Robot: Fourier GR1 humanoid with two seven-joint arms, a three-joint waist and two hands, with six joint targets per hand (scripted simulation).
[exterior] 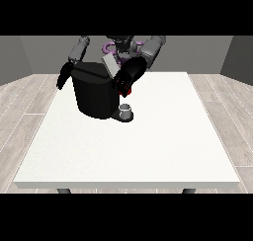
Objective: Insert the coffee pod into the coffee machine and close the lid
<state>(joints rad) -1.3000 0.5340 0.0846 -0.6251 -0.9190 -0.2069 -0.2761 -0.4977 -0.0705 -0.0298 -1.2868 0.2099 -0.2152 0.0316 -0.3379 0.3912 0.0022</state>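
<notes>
Machine: black coffee machine (94, 94) stands at table's (148, 151) 11 o'clock, grey lid (110, 65) tilted up, so not yet closed.
Pod: a red bit (126, 92) shows under the hand at the view's right (129, 75), prob. the coffee pod (can't confirm).
That hand: fingers curled down at machine's 2 o'clock corner, seemingly round the red bit, near the lid opening.
Other hand: hand at the view's left (63, 75) hangs by machine's 9 o'clock side, fingers straight-ish, holding nothing.
Cup: grey cup (126, 108) on the drip base at 5 o'clock.

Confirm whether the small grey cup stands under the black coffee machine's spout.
Yes: the small grey cup stands on the base at the front of the black coffee machine.
</notes>
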